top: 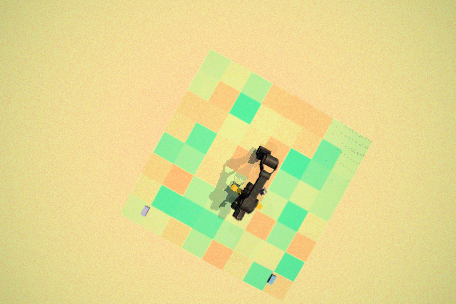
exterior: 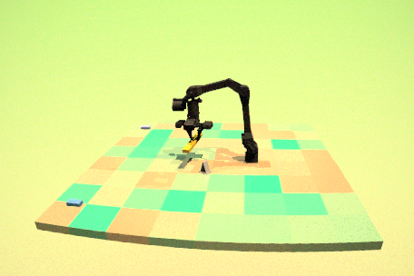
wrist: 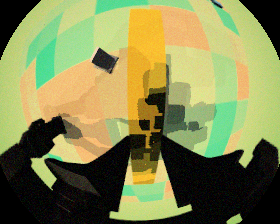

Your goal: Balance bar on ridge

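The long yellow bar (top: 235, 188) (exterior: 189, 144) (wrist: 147, 45) is held above the table, with its shadow on the tiles below. My gripper (exterior: 194, 137) (wrist: 145, 139) is shut on the bar, the fingers on its two long sides. In the overhead view the arm hides the bar's middle. The small dark ridge (top: 263, 191) (exterior: 205, 168) (wrist: 105, 60) stands on the table, apart from the bar. It is nearer the camera than the bar in the exterior view, and left of the bar in the wrist view.
A blue block (top: 271, 279) (exterior: 74, 202) lies near one corner of the tiled table (top: 215, 65) (exterior: 241, 227). A pale lilac block (top: 145, 211) (exterior: 145, 127) lies near another corner. The arm's base (exterior: 251, 154) stands on the table.
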### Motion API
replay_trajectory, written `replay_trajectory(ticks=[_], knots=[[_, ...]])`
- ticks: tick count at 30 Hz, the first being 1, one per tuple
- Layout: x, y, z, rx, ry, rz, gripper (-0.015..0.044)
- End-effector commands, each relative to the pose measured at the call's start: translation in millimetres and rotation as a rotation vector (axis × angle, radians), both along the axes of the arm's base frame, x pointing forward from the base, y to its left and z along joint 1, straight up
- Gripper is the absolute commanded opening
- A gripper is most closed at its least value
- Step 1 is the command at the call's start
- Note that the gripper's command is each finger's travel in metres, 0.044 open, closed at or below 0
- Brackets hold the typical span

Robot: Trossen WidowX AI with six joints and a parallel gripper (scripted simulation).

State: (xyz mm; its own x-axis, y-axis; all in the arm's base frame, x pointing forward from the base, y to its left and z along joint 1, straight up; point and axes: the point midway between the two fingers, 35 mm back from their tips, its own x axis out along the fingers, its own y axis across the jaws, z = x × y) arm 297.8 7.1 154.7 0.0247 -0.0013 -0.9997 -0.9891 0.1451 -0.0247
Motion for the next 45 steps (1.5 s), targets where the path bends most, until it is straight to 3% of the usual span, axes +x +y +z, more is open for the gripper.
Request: replay_trajectory(ticks=[1, 27, 45], knots=[[-8.2, 15.2, 2.8, 0.0, -0.006, 0.134, 0.0], [-48.1, 106.1, 0.8, -0.015, -0.007, 1.074, 0.0], [-43.5, 114.2, -15.7, -0.016, -0.008, 1.106, 0.0]])
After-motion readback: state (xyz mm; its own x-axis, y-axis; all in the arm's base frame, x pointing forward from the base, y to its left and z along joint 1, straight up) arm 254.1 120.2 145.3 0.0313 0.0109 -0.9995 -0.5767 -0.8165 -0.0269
